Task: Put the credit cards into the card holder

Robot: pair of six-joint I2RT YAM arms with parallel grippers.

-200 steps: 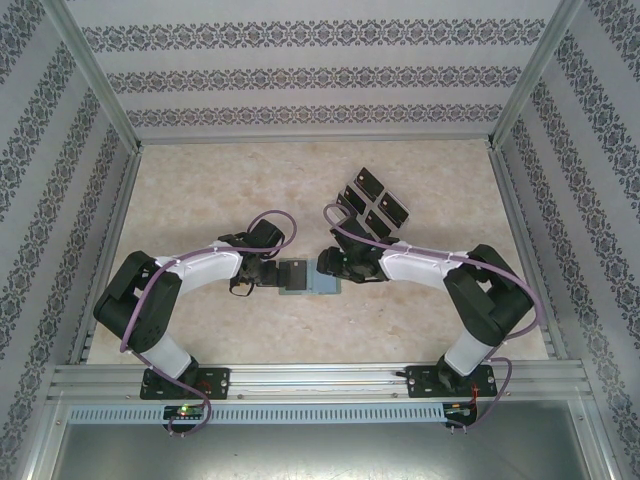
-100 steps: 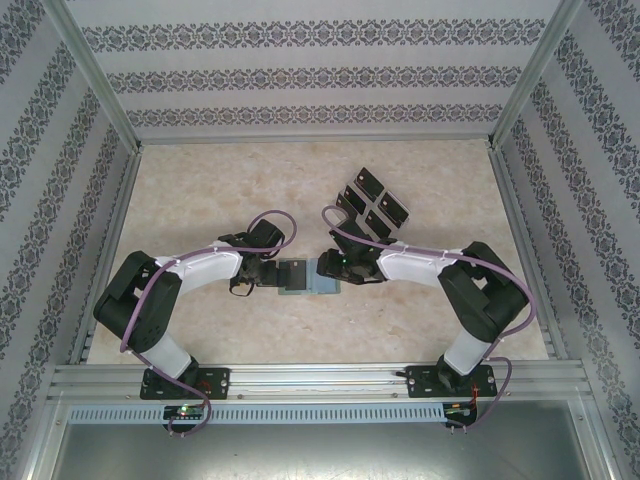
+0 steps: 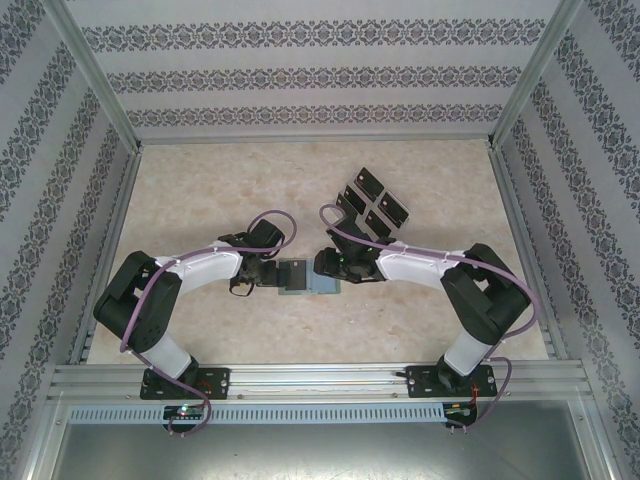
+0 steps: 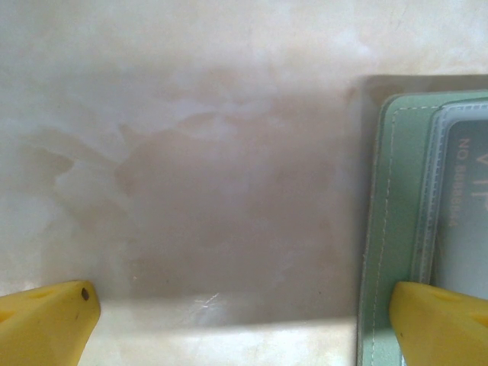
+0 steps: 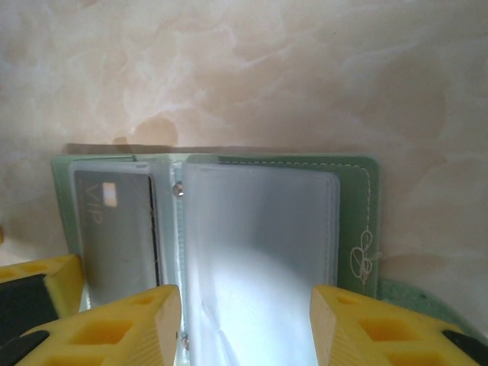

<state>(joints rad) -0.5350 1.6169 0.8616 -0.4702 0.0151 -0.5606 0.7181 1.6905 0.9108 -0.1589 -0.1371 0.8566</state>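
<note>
You see the holder lying open on the table at the middle of the top view, between the two grippers. Your left gripper sits just left of it. Your right gripper is over its right half. Loose cards lie in a cluster above and to the right of the holder, apart from it.

In the left wrist view, your left gripper is released, with its jaws spread wide. One fingertip is at lower left over bare table, and the other is at lower right over the holder's green edge. A VIP card sits in a sleeve at the right edge of the frame.

In the right wrist view, your right gripper stands partly spread, with a clear sleeve of the holder running between its fingers. You cannot tell whether it is pinching that sleeve. The VIP card fills the sleeve at the left of the frame.
</note>
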